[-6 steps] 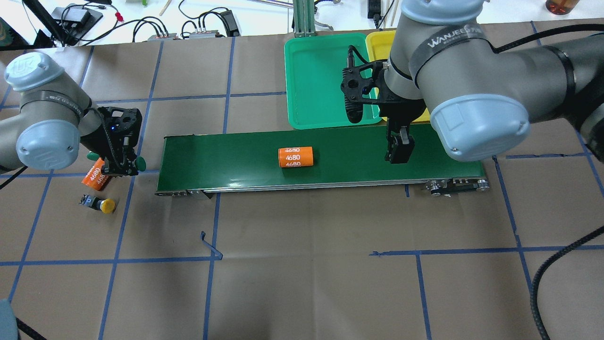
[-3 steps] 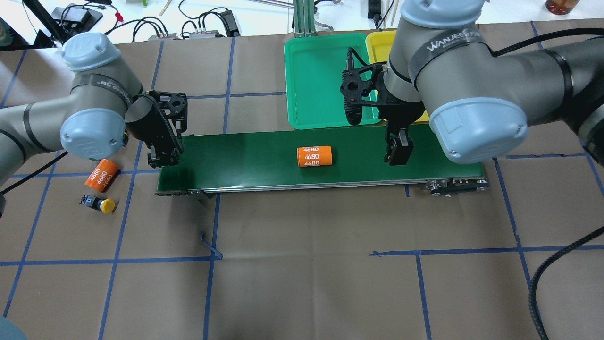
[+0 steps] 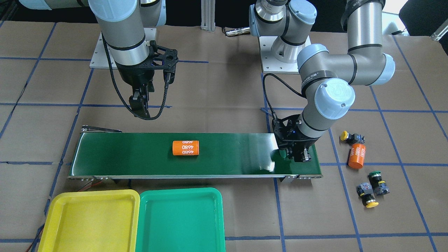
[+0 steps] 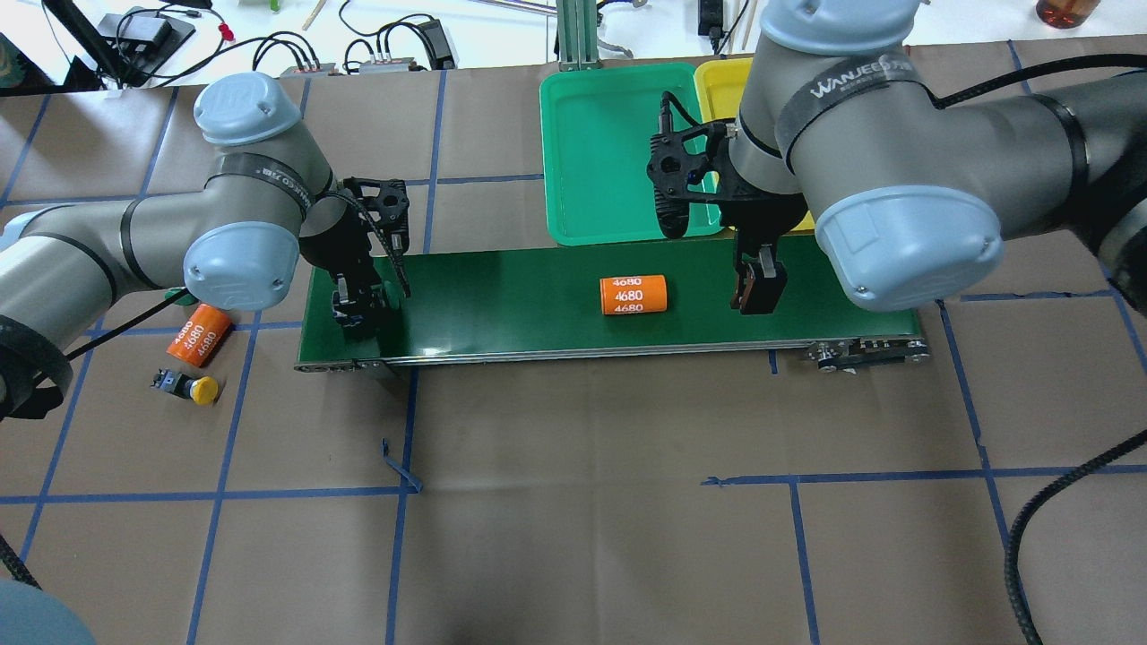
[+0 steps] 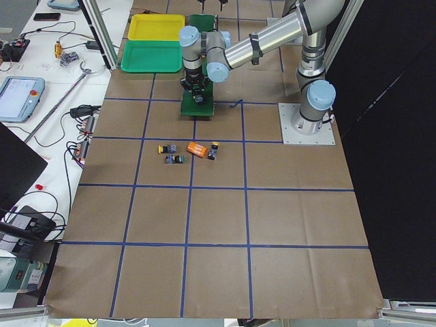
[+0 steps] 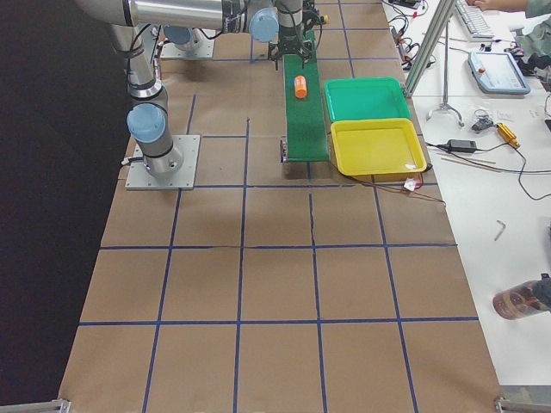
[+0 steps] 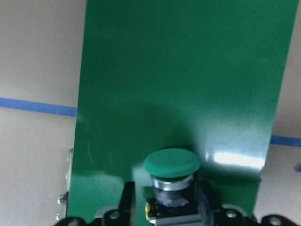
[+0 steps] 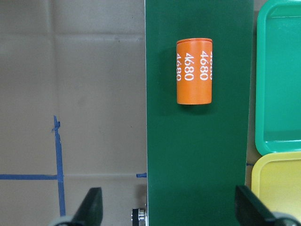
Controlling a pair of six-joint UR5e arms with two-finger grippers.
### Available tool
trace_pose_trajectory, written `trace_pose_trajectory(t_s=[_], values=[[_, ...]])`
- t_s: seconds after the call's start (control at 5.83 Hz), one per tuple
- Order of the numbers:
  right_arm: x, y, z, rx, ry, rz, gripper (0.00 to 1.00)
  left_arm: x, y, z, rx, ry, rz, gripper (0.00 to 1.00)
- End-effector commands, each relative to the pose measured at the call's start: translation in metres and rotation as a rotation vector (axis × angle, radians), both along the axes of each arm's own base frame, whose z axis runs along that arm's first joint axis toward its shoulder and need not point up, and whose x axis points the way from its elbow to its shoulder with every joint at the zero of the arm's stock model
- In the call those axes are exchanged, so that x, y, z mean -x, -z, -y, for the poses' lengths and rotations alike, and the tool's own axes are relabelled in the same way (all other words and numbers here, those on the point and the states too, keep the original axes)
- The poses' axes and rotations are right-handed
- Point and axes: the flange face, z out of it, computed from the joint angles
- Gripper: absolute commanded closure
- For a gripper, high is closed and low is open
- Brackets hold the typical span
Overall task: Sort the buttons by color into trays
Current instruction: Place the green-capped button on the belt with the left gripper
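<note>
left pincer opening around green button, low over conveyor belt end toward worktop's left edge | right pincer spread wide above belt's other end, beside green tray | risk: button let go near belt edge could roll off on its round cap; orange cylinder lies nearer right pincer, might get grabbed instead

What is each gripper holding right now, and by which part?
The left gripper has just let go of a green-capped button on the belt. The right gripper is open and holds nothing.
</note>
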Motion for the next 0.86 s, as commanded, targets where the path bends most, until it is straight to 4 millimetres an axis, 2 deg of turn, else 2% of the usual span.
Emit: trace_pose_trajectory(t_s=[0.0,0.17,0.34,0.52,0.69], values=[[0.0,0.0,0.0,0.0,0.001,0.001,0.0,-0.014,-0.012,0.002,0.02,-0.025,0.007,0.02],[0.0,0.001,0.0,-0.003,0.001,0.0,0.0,-0.061,-0.031,-0.002,0.036,-0.112,0.008,0.02],[0.0,0.001,0.0,-0.006,0.001,0.0,0.0,-0.118,-0.048,-0.011,0.063,-0.224,0.014,0.02],[0.0,0.002,-0.001,-0.011,0.001,-0.001,0.0,-0.152,-0.053,-0.013,0.084,-0.321,0.02,0.02],[0.0,0.002,-0.001,-0.012,0.001,-0.001,0.0,-0.184,-0.044,-0.003,0.109,-0.455,0.031,0.02]])
